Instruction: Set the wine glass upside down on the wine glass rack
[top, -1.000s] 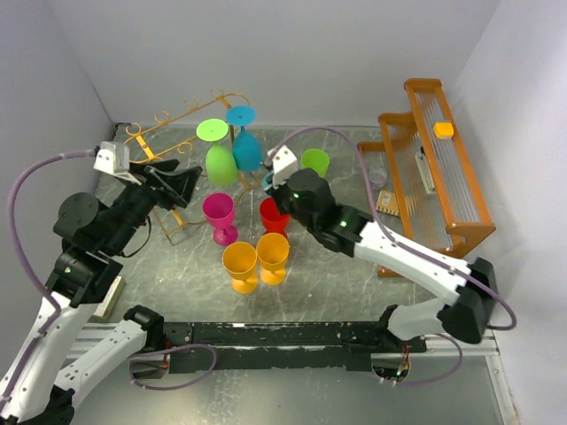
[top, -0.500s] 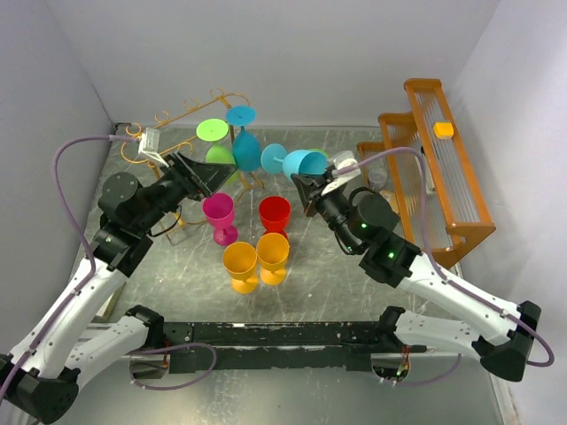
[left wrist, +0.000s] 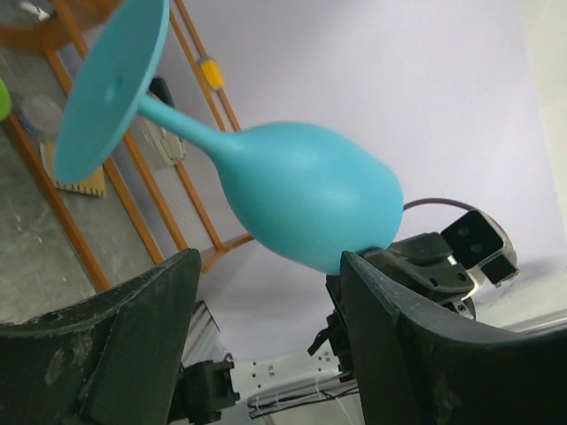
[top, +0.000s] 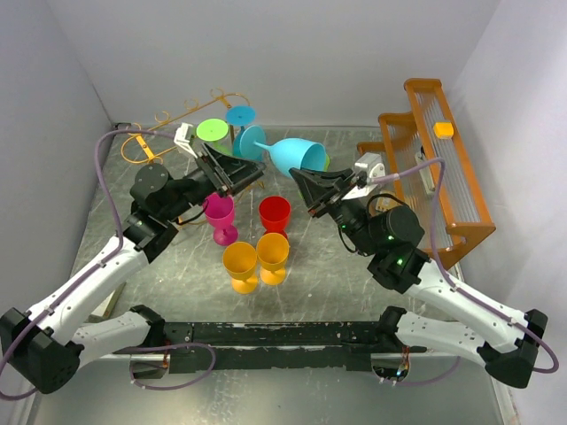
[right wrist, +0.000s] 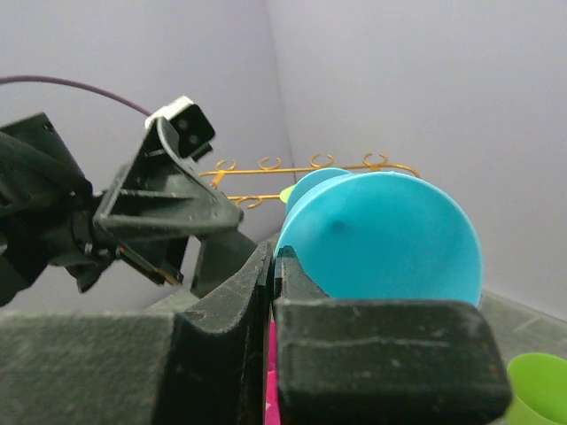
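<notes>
**Blue wine glass being carried sideways between two tools**

The right tool (top: 306,180) is pinching shut on the bowl rim of the light-blue wine glass (top: 294,154). It is holding the glass off the surface (top: 310,283), lying almost level. The bowl is sitting just past its fingertips, and the stem and foot are pointing away from it, toward the left tool (top: 237,172).

The left tool is standing wide open with nothing in it. In its wrist view the bowl is showing just ahead, in line with the gap between its fingers (left wrist: 133,328).

Beyond the left tool, the gold wire wine glass rack (top: 166,119) is carrying a green glass (top: 211,130) and a teal glass (top: 239,115), feet uppermost.

The glass looks like moulded plastic, so it is probably light, stiff, smooth and not fragile. Held by the rim alone, it is likely to pivot or slip. The body of the bowl seems the better place to hold it for sliding the foot onto the rails.
</notes>
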